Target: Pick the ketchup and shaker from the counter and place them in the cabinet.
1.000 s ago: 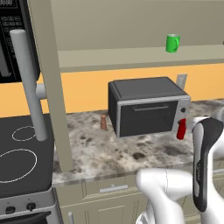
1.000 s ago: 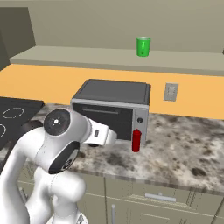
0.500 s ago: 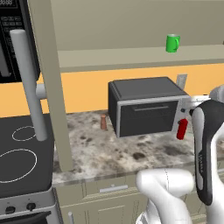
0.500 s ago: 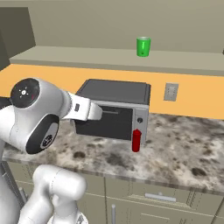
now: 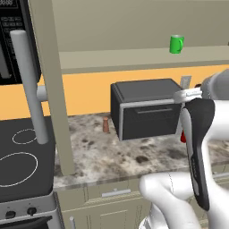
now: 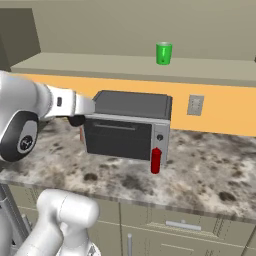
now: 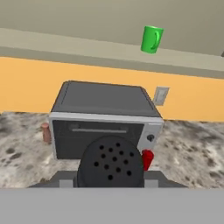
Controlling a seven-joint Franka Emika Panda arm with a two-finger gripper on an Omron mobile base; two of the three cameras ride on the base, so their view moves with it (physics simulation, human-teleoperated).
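The black shaker (image 7: 111,164) sits between my fingers in the hand view, its holed top facing the camera. My gripper (image 7: 109,181) is shut on it, held above the counter (image 6: 200,165) in front of the toaster oven (image 6: 127,125). In the right base view the gripper (image 6: 76,119) hangs at the oven's left front corner. The red ketchup (image 6: 156,160) stands upright on the counter by the oven's right front corner, and the arm half hides the ketchup (image 5: 182,136) in the left base view. The cabinet shelf (image 5: 112,58) runs above, with the cabinet's door (image 5: 49,89) swung open.
A green mug (image 6: 163,53) stands on the cabinet shelf. A small reddish-brown shaker (image 5: 105,125) is on the counter left of the toaster oven. The door's long grey handle (image 5: 27,85) juts out over the black stovetop (image 5: 22,156) at the left.
The arm has swung upward and the hand has risen with the shaker, now level with the toaster oven's front. The ketchup has not moved.
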